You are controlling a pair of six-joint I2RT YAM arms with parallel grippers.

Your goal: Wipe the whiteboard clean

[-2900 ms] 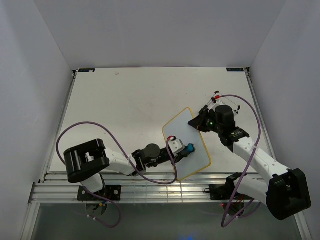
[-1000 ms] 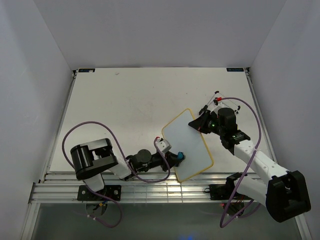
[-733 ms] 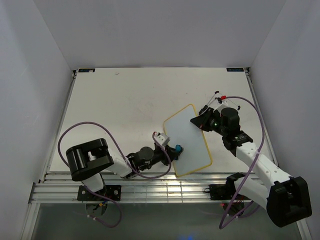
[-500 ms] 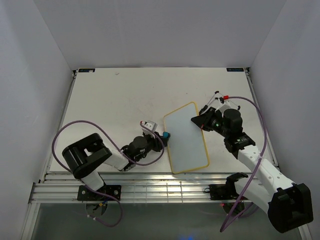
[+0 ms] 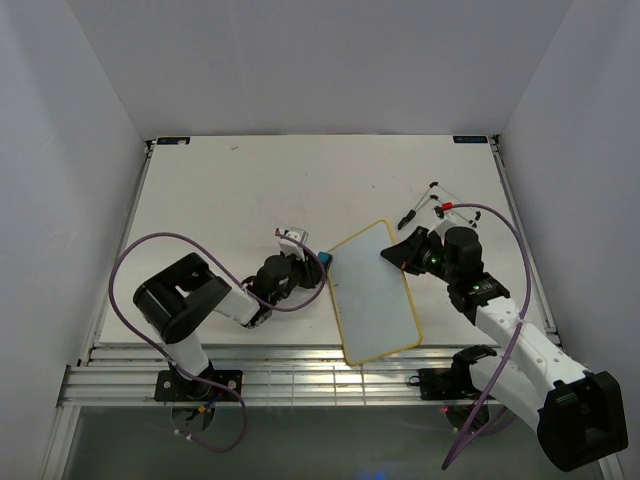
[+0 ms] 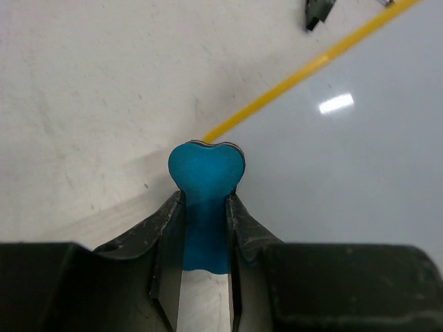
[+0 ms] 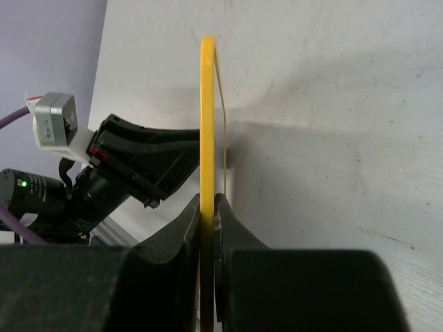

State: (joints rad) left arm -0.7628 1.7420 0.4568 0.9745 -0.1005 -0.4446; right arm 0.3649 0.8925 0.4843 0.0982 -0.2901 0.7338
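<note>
Moved off the whiteboard point(image 5: 372, 290) to its far-left corner, the eraser point(image 6: 205, 173) is clenched in left jaws, while right jaws pinch the right frame edge, a sensible hold, of this probably light, stiff board on the desk point(image 5: 230, 190).

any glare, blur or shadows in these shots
Left wrist: one small bright glare spot on the whiteboard; the eraser is sharp, with a soft shadow to its left. Right wrist: the right pincer is dark and soft up close. Top external: even light, no glare.
</note>
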